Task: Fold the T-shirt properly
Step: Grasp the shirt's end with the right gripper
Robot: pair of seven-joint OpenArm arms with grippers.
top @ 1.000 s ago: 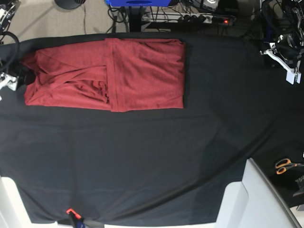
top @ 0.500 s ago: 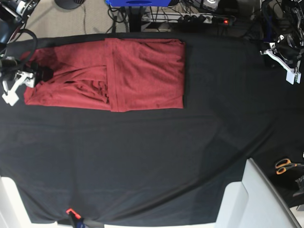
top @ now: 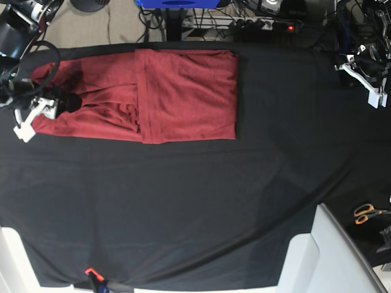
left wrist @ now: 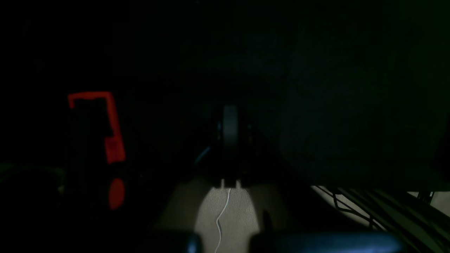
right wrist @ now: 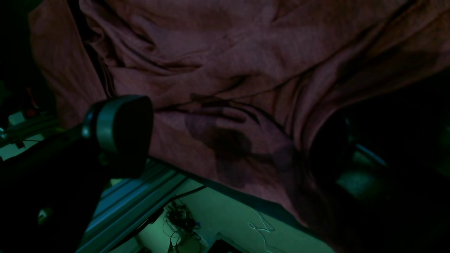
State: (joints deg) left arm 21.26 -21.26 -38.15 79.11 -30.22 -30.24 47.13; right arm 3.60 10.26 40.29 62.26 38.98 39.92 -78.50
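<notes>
Two hands were in play, and only one was near the work. My right hand [top: 40, 110] stood with its jaws spread wide and gripping nothing, poised at the left end of the T-shirt [top: 159, 94]; in the right wrist view one dark finger pad [right wrist: 119, 130] hung over the shirt's rumpled cloth near the bench edge, and I could not tell whether it touched. My left hand [top: 366, 79] sat closed and empty at the far right of the bench, well apart from the shirt. Its wrist view was too dark to add anything.

Judging the progress, I put the fold at partway. The right portion of the shirt lay as a flat, squared panel with a straight vertical edge running down it, which looked like a finished side fold. The left portion was narrower and creased, with gathered ridges where a sleeve seemed tucked in. That end had not yet been smoothed or brought over, so at least one more fold remained.

The shirt lay on the black cloth sheet [top: 201, 207] at the far left of the bench, brick red, plain and soft.
</notes>
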